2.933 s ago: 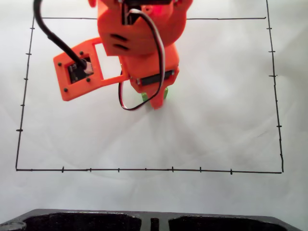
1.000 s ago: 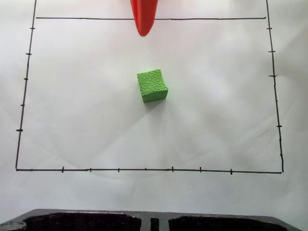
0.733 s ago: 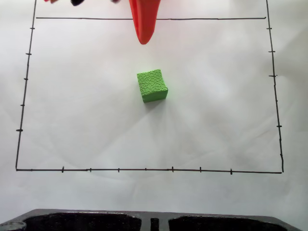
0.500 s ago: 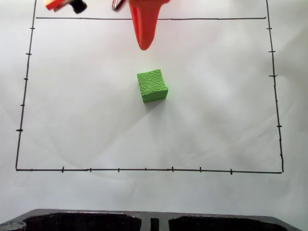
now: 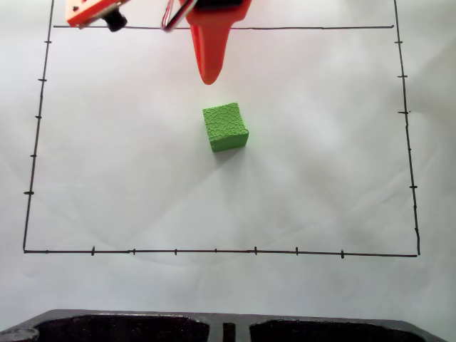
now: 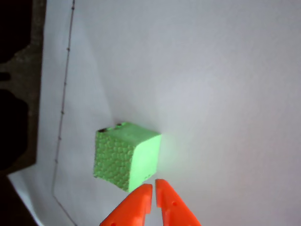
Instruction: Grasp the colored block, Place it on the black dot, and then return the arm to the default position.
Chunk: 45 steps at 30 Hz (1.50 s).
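- While the green cube [image 5: 226,127] sits free on the white paper [image 5: 320,178], mid-rectangle, I see my gripper [image 6: 154,187] hovering just beyond its far side.
- Its orange fingers [image 6: 136,207] are nearly together, empty.

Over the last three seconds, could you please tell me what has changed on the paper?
The gripper let go of the green cube and pulled away toward the top edge in the fixed view, then crept back down slightly, fingers nearly together. The cube stayed where it was set.
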{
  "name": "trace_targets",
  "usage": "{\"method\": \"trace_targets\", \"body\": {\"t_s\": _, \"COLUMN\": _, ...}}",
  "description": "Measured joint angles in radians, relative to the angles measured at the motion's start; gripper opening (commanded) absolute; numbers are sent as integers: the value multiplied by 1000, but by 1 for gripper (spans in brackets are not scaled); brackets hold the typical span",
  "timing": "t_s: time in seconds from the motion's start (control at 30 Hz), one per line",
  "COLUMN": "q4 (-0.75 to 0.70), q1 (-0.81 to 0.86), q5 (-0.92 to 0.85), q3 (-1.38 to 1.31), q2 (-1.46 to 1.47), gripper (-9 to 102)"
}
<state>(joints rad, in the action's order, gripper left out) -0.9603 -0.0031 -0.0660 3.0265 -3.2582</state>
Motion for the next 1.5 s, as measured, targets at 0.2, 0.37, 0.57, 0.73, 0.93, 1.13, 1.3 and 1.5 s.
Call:
{"method": "trace_targets", "body": {"t_s": 0.2, "q4": 0, "q1": 32, "q5": 41, "q3": 0, "q2": 0, "gripper": 0}}
{"method": "trace_targets", "body": {"t_s": 0.37, "q4": 0, "q1": 61, "q5": 77, "q3": 0, "q2": 0, "gripper": 0}}
{"method": "trace_targets", "body": {"t_s": 0.57, "q4": 0, "q1": 72, "q5": 84, "q3": 0, "q2": 0, "gripper": 0}}
{"method": "trace_targets", "body": {"t_s": 0.73, "q4": 0, "q1": 83, "q5": 104, "q3": 0, "q2": 0, "gripper": 0}}
{"method": "trace_targets", "body": {"t_s": 0.93, "q4": 0, "q1": 101, "q5": 126, "q3": 5, "q2": 0, "gripper": 0}}
{"method": "trace_targets", "body": {"t_s": 1.13, "q4": 0, "q1": 101, "q5": 126, "q3": 5, "q2": 0, "gripper": 0}}
{"method": "trace_targets", "body": {"t_s": 1.3, "q4": 0, "q1": 101, "q5": 126, "q3": 5, "q2": 0, "gripper": 0}}
{"method": "trace_targets", "body": {"t_s": 1.5, "q4": 0, "q1": 101, "q5": 126, "q3": 5, "q2": 0, "gripper": 0}}
